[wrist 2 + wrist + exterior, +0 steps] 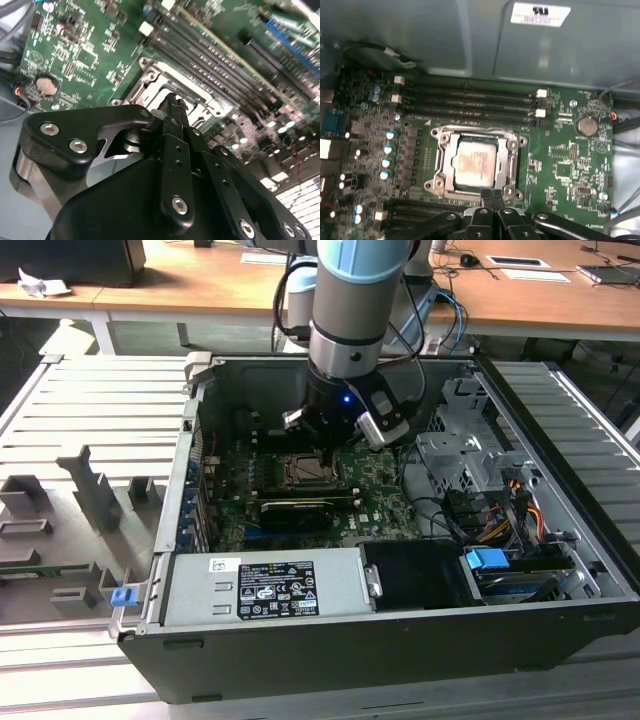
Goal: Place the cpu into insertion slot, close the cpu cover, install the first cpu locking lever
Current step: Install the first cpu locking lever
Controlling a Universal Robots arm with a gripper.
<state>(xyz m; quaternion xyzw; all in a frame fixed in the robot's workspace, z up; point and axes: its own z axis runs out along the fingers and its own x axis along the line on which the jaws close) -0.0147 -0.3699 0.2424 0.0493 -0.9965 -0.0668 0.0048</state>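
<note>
You see the open black metal computer case (560,540) around the green motherboard (570,170), with the arm's black gripper (492,196) lowered over the socket. Its jaws are pressed together, holding nothing. Just beyond their tips, the square grey-metal cpu cover (442,162) lies closed flat on the socket, framing the small silver-tan square cpu (475,162) seated in its window.

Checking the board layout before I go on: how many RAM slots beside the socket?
About 8, lying side by side in two banks, one between the socket and the case wall and one on the socket's opposite side, all running parallel to the socket's edge. Some look partly hidden.
</note>
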